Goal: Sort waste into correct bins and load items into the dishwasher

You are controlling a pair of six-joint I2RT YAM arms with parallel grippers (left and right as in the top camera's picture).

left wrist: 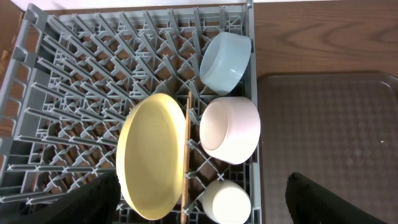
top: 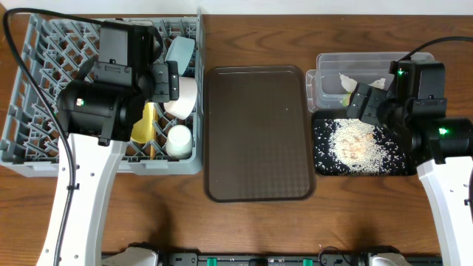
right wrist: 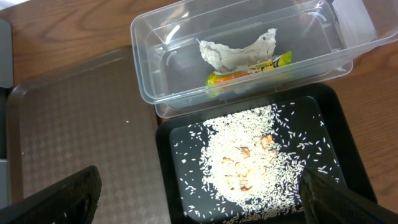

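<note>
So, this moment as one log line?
left gripper: open over dish rack | right gripper: open over black tray | racked: plate, blue bowl, white bowl, cup | tray: rice | tub: wrapper, tissue

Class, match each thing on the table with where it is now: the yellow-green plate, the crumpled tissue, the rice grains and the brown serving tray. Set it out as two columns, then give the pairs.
Column one
1. yellow-green plate
2. crumpled tissue
3. rice grains
4. brown serving tray

Column two
A. inside the clear tub
B. standing on edge in the grey rack
C. between the grey rack and the clear tub
D. spread over the black tray

Pairs: 1-B, 2-A, 3-D, 4-C
</note>
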